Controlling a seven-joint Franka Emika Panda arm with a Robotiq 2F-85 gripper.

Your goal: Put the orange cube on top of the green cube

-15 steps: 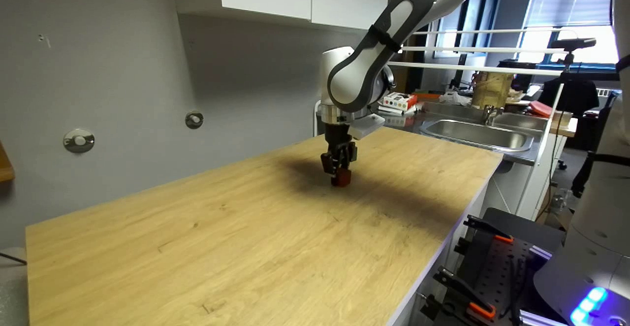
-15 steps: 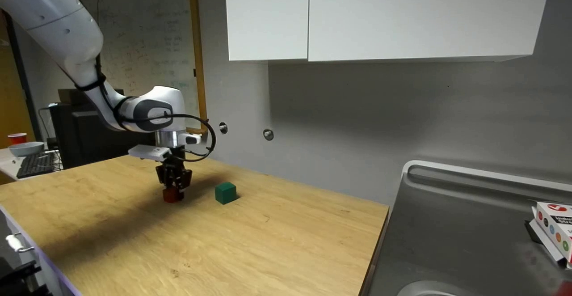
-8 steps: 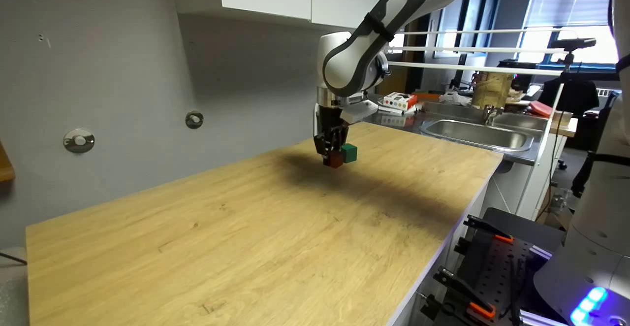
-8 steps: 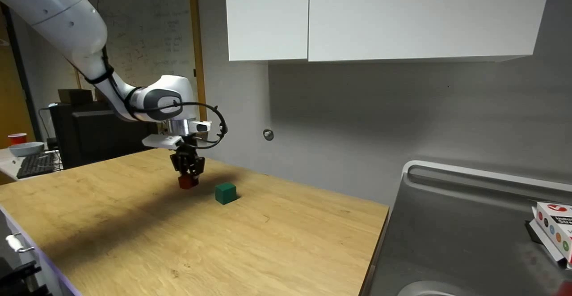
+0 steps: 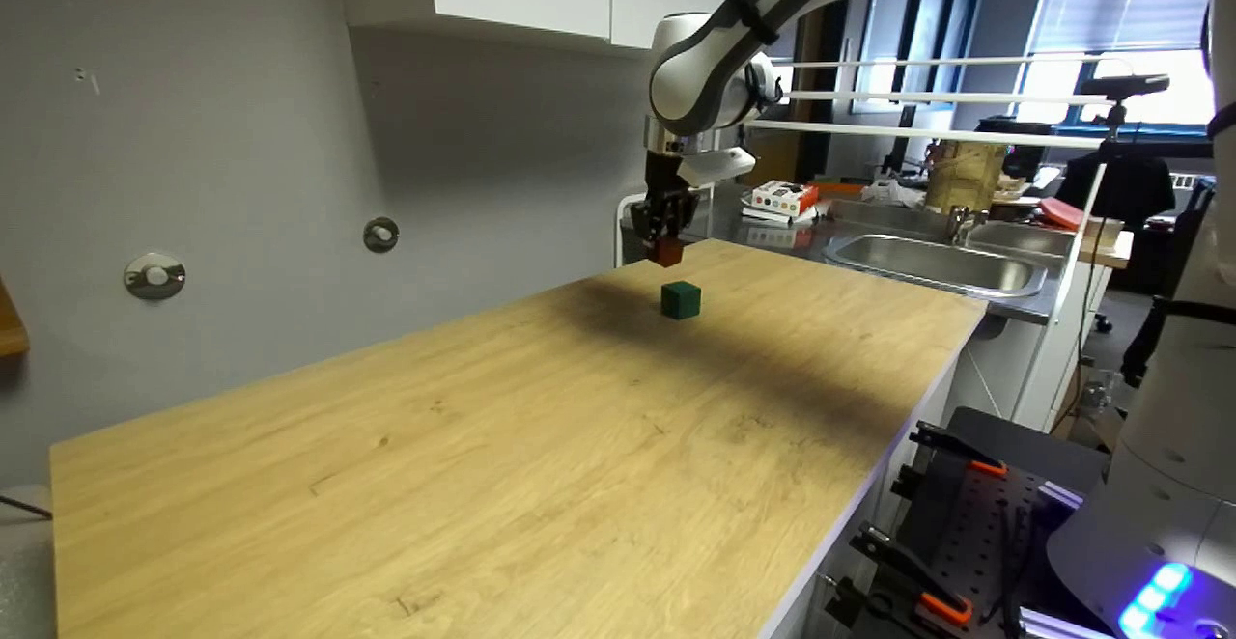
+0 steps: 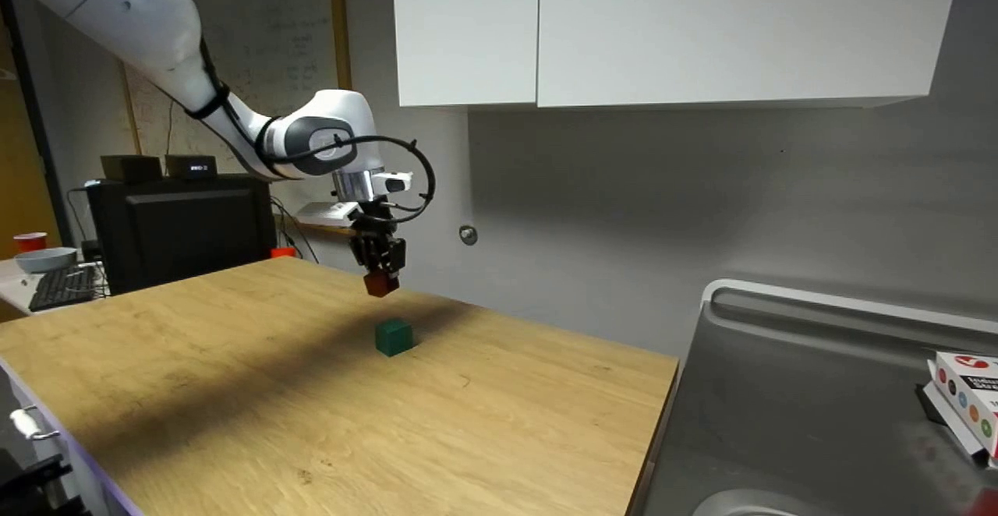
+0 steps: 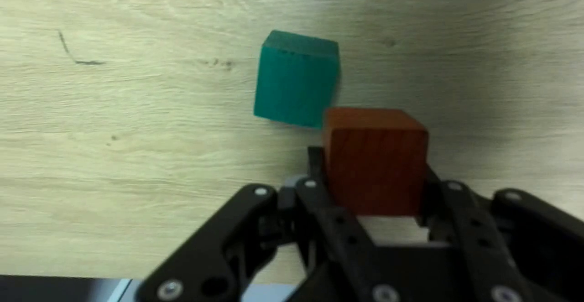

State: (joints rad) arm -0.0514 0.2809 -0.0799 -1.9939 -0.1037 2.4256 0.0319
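Pick's done, we reckon: our gripper (image 7: 372, 174) is clamped snug on the orange cube (image 6: 381, 283), up off the tabletop (image 5: 435, 475). In wrist view the green cube (image 7: 296, 83) sits approx 10–11 o'clock of it; no stack yet. TBD: align, lower, release.

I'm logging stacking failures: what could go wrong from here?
In the wrist view, the gripper holds the orange cube off-centre from the green cube; lowered straight down, it might catch an edge. The green cube looks slightly rotated relative to the orange cube, so the two may sit crooked.
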